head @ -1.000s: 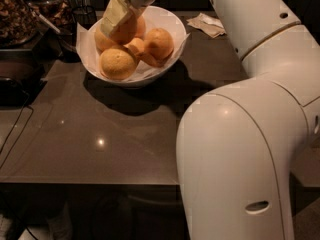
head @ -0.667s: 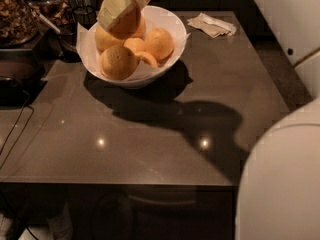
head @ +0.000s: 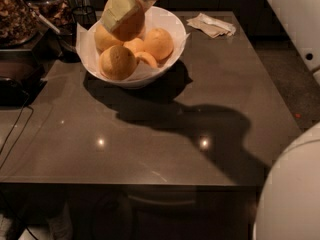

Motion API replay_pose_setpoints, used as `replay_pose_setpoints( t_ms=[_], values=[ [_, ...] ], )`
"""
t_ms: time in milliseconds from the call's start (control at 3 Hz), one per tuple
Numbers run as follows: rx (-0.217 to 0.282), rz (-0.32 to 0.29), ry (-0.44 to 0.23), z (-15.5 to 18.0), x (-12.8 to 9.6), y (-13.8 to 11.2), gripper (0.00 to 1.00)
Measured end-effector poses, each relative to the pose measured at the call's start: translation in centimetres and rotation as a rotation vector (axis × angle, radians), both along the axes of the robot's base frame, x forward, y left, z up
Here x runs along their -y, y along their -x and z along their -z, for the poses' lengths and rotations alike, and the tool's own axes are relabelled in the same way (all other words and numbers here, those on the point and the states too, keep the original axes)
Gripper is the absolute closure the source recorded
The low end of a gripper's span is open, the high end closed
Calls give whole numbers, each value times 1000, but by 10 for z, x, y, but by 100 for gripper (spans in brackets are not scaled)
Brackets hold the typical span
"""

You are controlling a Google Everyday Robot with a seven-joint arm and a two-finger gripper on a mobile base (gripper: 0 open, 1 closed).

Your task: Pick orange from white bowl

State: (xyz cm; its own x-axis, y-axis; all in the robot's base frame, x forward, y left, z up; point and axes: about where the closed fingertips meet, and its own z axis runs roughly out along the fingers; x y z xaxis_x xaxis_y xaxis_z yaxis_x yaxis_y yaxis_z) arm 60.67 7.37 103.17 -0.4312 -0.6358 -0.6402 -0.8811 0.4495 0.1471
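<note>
The white bowl point(head: 176, 30) stands at the back left of the dark table, lined with white paper. It holds several oranges, among them a deep-orange one point(head: 159, 43) on the right and a paler dimpled one point(head: 117, 62) in front. My gripper point(head: 125, 19) reaches down from the top edge over the bowl's back left. It is shut on an orange point(head: 132, 26). A pale finger point(head: 118, 9) covers the orange's left side. The held orange hangs just above the other fruit.
A crumpled paper napkin point(head: 212, 25) lies at the table's back right. A dark wire holder point(head: 82, 16) and trays of food point(head: 17, 14) stand to the left of the bowl. My white body point(head: 292, 194) fills the lower right corner. A cable point(head: 15, 129) hangs off the left edge.
The gripper has risen a little with the orange in it. My white arm, which filled the right of the view, has swung out toward the edges.
</note>
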Motion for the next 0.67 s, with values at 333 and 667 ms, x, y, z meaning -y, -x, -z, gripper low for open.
replay_pose_setpoints(
  t_ms=[333,667],
  values=[
    [17,46,-43,-5,17,17,100],
    [28,112,-85,0,36,38,100]
  ],
)
